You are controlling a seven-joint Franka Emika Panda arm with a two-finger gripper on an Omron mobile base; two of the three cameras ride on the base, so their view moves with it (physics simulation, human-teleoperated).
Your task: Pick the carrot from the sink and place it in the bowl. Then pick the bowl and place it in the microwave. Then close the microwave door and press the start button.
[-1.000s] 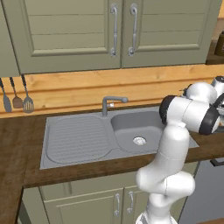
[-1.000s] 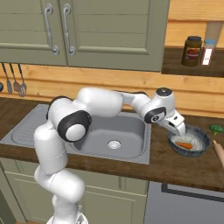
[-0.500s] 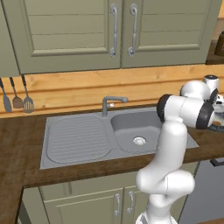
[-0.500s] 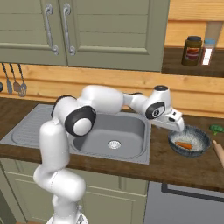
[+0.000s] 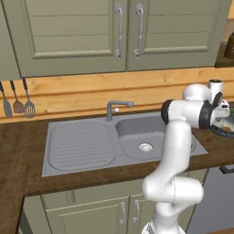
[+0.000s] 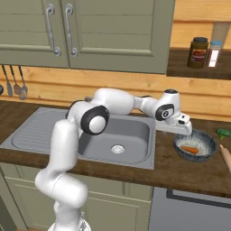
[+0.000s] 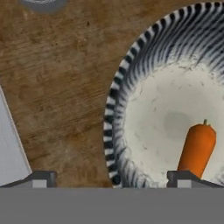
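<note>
Carrot [image 7: 197, 148] now in bowl [image 6: 195, 147], gripper [image 7: 112, 177] open, shifted from over bowl centre to straddle its near rim; bowl pickup next.

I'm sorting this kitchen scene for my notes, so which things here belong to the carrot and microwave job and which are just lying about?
Part of the job:
short orange carrot, lying in the bowl
ribbed dark round bowl on the wooden counter
grey metal sink
the arm's gripper, over the bowl's rim

Just lying about:
hanging utensils
brown jar on the shelf
wooden rolling pin
green vegetable
</note>
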